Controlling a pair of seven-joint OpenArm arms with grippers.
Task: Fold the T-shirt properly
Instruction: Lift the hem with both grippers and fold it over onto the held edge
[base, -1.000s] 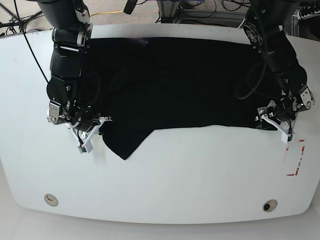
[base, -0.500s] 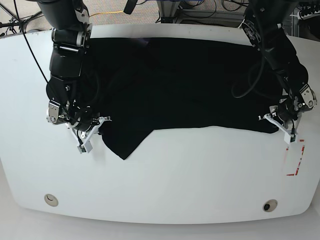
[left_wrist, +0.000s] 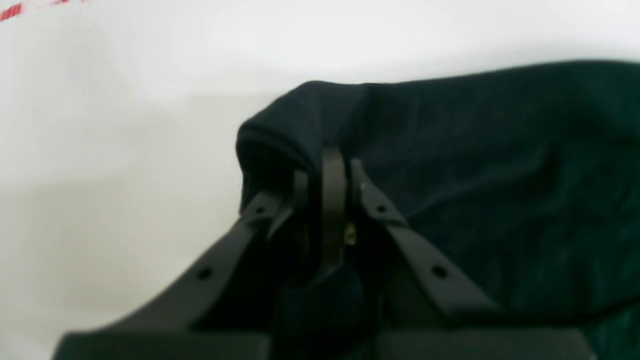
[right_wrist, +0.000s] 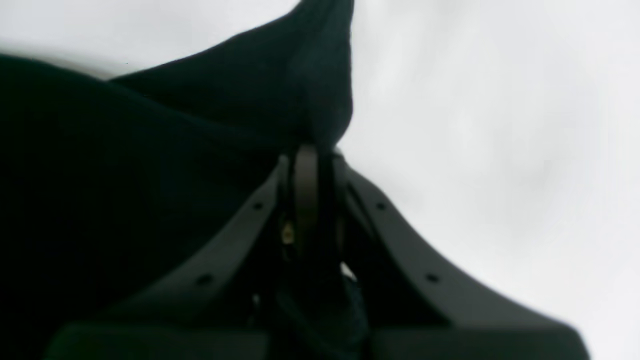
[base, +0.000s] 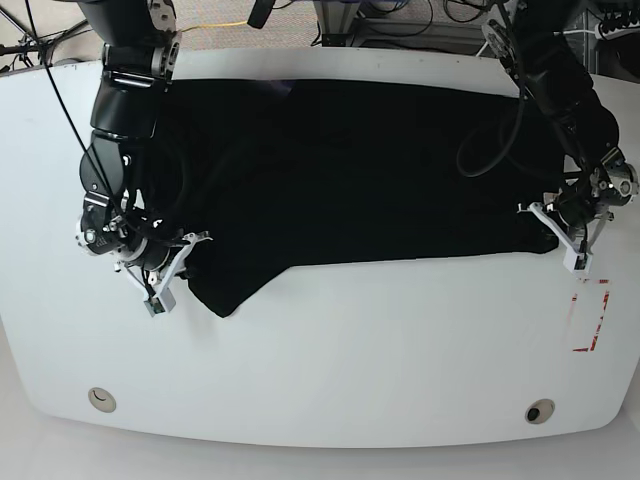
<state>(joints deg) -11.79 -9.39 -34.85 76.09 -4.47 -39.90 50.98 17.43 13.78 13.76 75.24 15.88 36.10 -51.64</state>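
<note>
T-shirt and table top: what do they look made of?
T-shirt: soft matte black fabric, probably a cotton knit; it bunches and creases where pinched. Table: smooth white hard surface with a slight sheen, likely laminate or painted board; hard to say which.

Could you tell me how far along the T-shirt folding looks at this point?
Early stage. Done: the T-shirt lies spread across the table, and both near corners are gripped. In hand: the left gripper and right gripper are each shut on fabric. Left: every fold; no folded edge shows.

White table (base: 330, 350), cables (base: 400, 15) behind
</note>
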